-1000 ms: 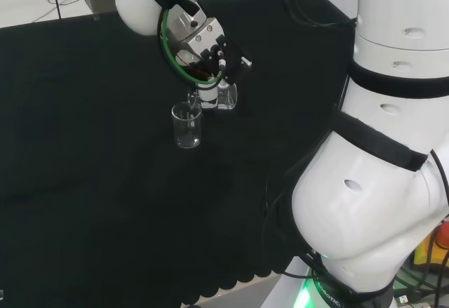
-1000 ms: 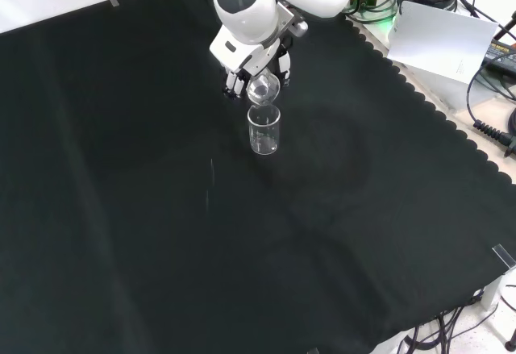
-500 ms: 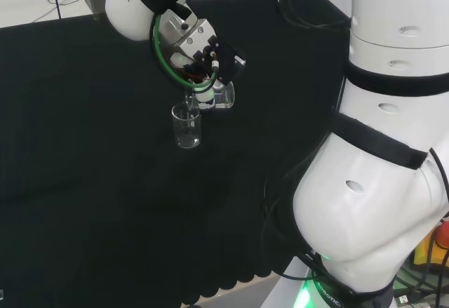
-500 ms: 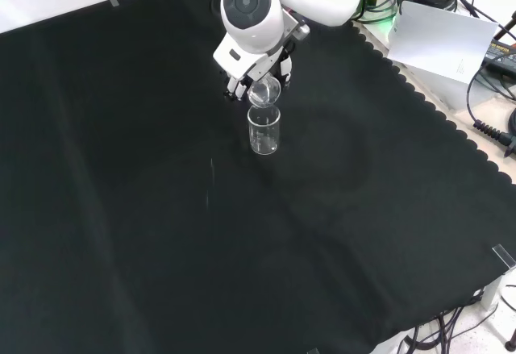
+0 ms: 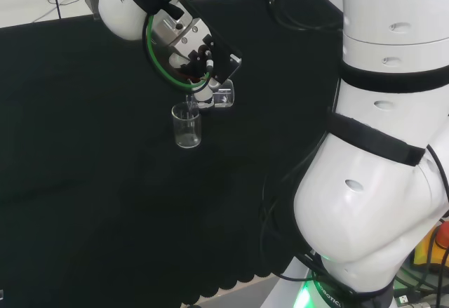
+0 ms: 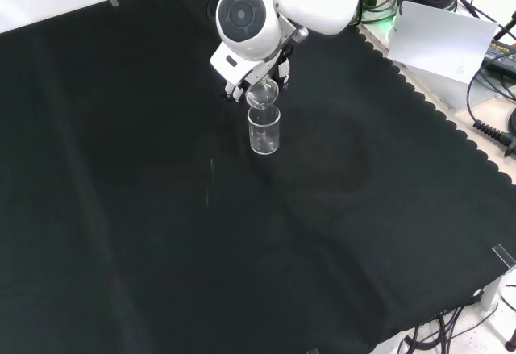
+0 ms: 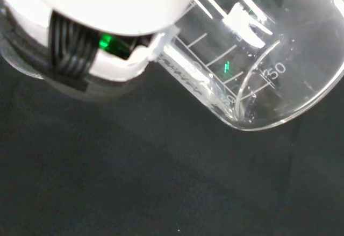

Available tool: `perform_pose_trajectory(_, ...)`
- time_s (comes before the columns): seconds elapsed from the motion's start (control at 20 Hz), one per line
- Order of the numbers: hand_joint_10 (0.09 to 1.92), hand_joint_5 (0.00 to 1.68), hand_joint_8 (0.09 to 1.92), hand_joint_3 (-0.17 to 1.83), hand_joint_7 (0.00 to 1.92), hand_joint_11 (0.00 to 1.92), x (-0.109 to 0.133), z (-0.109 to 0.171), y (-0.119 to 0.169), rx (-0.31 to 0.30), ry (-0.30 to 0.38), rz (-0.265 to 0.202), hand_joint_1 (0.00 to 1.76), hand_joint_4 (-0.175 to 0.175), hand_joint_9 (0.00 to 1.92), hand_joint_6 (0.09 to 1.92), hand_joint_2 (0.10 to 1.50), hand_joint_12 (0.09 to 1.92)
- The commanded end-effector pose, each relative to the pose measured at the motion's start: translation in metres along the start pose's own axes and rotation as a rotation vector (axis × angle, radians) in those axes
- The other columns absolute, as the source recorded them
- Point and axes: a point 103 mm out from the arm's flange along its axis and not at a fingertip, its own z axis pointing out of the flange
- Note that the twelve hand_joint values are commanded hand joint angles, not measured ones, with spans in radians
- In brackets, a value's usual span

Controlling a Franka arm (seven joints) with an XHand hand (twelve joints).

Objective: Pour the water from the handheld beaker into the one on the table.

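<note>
hand [image 5: 200, 59]: curled round tilted beaker [image 5: 223, 96] | table beaker [image 5: 186, 126]: just below it

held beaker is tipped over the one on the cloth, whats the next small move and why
Probably tilt a little further. The hand holds the held beaker tipped, its lip just above the standing beaker, so the mouths look lined up.

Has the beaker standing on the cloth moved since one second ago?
No. In the head view the standing beaker keeps its place on the black cloth. The hand with the held beaker has hardly shifted above it.
</note>
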Motion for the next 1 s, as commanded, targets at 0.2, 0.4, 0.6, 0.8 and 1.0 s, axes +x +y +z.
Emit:
perform_pose_trajectory(0.2, 0.09, 1.28, 0.63, 0.72, 1.34, 1.40, -0.001, -0.004, -0.001, -0.006, -0.037, 0.022, 1.32, -0.175, 1.86, 0.65, 0.61, 0.55)
perform_pose_trajectory(0.4, 0.09, 1.28, 0.63, 0.72, 1.34, 1.40, 0.001, -0.006, -0.002, -0.002, -0.053, 0.024, 1.32, -0.175, 1.86, 0.65, 0.61, 0.55)
perform_pose_trajectory(0.6, 0.09, 1.28, 0.63, 0.72, 1.34, 1.40, 0.004, -0.008, -0.003, -0.004, -0.067, 0.027, 1.32, -0.175, 1.86, 0.66, 0.61, 0.55)
perform_pose_trajectory(0.8, 0.09, 1.28, 0.63, 0.72, 1.34, 1.40, 0.007, -0.009, -0.003, -0.004, -0.087, 0.031, 1.32, -0.175, 1.86, 0.66, 0.61, 0.55)
perform_pose_trajectory(1.0, 0.09, 1.28, 0.64, 0.72, 1.34, 1.40, 0.010, -0.010, -0.003, 0.001, -0.123, 0.034, 1.32, -0.175, 1.86, 0.66, 0.61, 0.55)
